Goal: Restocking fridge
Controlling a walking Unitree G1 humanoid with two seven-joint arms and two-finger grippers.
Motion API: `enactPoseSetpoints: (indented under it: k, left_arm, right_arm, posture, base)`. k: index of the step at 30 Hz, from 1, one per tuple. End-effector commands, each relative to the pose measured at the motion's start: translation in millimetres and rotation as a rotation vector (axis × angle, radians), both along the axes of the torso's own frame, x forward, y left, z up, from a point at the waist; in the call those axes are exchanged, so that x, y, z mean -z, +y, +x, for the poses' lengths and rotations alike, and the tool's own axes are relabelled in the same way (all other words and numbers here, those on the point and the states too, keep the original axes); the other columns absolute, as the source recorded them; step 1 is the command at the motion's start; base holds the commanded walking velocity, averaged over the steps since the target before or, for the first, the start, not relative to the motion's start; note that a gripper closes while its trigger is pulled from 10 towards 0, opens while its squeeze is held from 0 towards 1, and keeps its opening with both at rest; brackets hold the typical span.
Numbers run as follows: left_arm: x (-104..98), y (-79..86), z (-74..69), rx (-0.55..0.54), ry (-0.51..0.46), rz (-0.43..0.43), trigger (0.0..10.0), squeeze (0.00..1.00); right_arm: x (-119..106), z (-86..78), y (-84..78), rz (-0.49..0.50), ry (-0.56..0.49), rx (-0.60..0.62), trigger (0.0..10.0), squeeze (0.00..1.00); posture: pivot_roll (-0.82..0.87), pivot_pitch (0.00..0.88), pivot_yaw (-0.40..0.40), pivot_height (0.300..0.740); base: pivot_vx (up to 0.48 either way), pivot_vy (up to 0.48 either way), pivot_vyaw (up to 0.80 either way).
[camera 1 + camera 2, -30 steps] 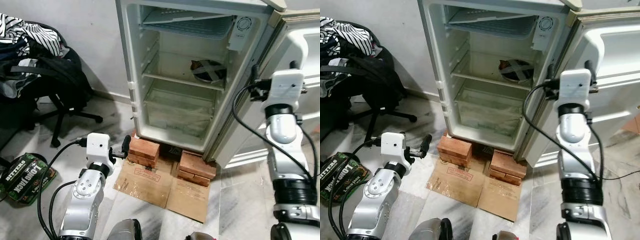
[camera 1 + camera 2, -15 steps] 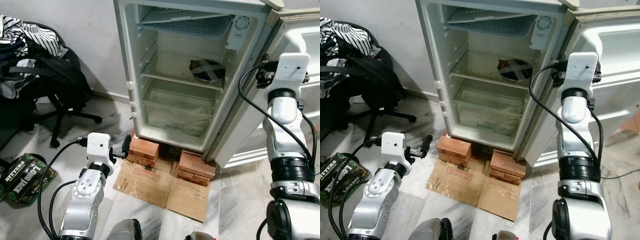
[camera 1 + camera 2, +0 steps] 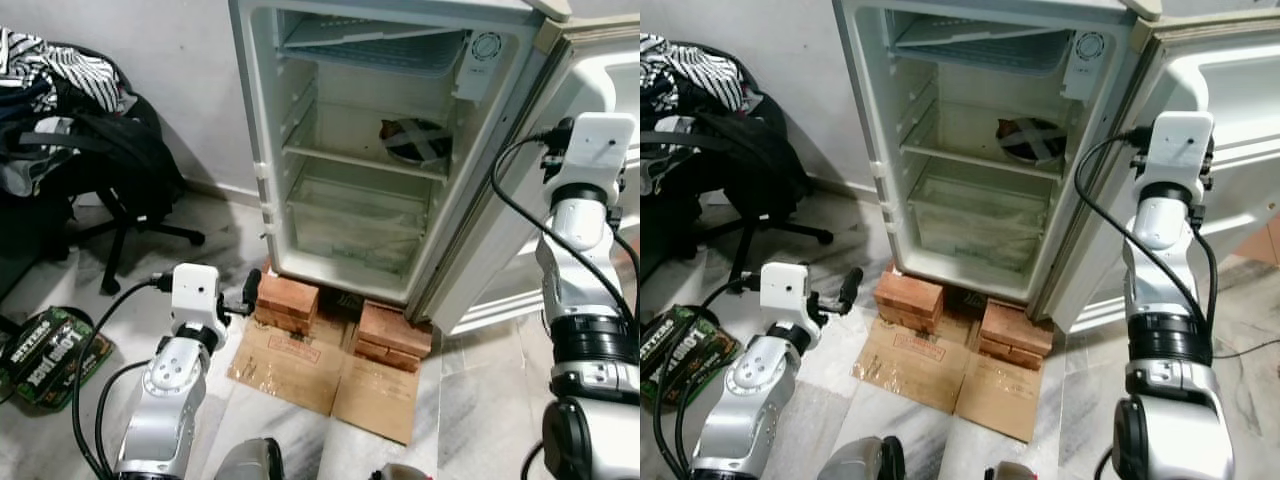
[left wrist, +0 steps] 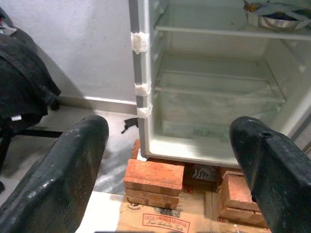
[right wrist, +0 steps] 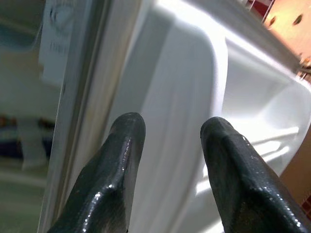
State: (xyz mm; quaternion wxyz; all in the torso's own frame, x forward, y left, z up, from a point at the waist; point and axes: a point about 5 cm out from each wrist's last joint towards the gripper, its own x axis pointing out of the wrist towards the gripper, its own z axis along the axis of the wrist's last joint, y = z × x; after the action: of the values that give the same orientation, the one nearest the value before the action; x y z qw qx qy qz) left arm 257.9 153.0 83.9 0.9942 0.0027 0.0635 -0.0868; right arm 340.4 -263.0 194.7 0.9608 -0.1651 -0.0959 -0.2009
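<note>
Fingers parted on both: my right gripper point(image 5: 170, 160) is at three o'clock by the white fridge door point(image 3: 1230, 170); I'd press gently outward, left gripper point(image 4: 170, 160) idle.

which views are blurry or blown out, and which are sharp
Right wrist view: right claw sharp, fridge interior behind it blurred, door liner overexposed. Left wrist view: left claw softer, bricks crisp. Eye views: evenly lit, sharp.
</note>
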Motion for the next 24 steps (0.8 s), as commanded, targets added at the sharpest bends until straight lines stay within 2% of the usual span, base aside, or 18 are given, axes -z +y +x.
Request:
enactPoseSetpoints:
  k: [1, 2, 4, 5, 13, 19, 22, 24]
  left_arm:
    - [-1.5, 2.3, -2.2, 0.002, -0.003, -0.001, 10.0, 0.0]
    - [-1.4, 2.4, -2.2, 0.003, -0.002, -0.007, 10.0, 0.0]
    - [-1.5, 2.3, -2.2, 0.004, -0.002, -0.01, 10.0, 0.0]
    - [-1.6, 1.6, -2.2, 0.006, -0.003, -0.01, 10.0, 0.0]
    - [-2.6, 1.3, -0.7, 0.013, -0.01, -0.008, 10.0, 0.0]
    - [-3.1, 1.7, -0.4, 0.011, -0.014, -0.019, 10.0, 0.0]
    - [-3.3, 1.4, -0.4, 0.005, -0.016, -0.032, 10.0, 0.0]
    - [-2.8, 2.0, 0.1, -0.011, -0.012, -0.029, 10.0, 0.0]
  right_arm:
    - [-4.7, -2.4, 3.3, -0.002, -0.022, -0.028, 10.0, 0.0]
    - [1.8, -7.3, 4.5, -0.007, -0.003, -0.042, 10.0, 0.36]
    - [4.0, -8.9, 5.0, -0.008, 0.003, -0.047, 10.0, 0.36]
    - [10.2, -13.2, 5.8, -0.001, 0.015, -0.052, 10.0, 1.0]
    - [17.7, -18.6, 23.1, 0.024, 0.024, -0.157, 10.0, 1.0]
    - [24.7, -20.0, 41.0, 0.039, 0.056, -0.29, 10.0, 1.0]
    - [27.0, -20.0, 45.0, 0.053, 0.066, -0.332, 10.0, 1.0]
    - [29.4, -19.7, 62.3, 0.084, 0.083, -0.479, 10.0, 1.0]
  posture:
    - [0.02, 0.11, 0.032, 0.74]
    - [0.01, 0.11, 0.032, 0.74]
    - [0.01, 0.11, 0.032, 0.74]
    - [0.01, 0.111, 0.033, 0.74]
    - [0.01, 0.108, 0.038, 0.74]
    - [0.01, 0.103, 0.031, 0.74]
    - [0.01, 0.103, 0.03, 0.74]
    - [0.01, 0.101, 0.031, 0.74]
  base:
    - [0.0, 0.0, 0.0]
    - [0.0, -0.251, 0.0]
    - [0.0, -0.251, 0.0]
    - [0.0, -0.266, 0.0]
    - [0.0, -0.292, 0.0]
    - [0.183, -0.393, 0.0]
    - [0.182, 0.0, 0.0]
    - [0.0, 0.0, 0.0]
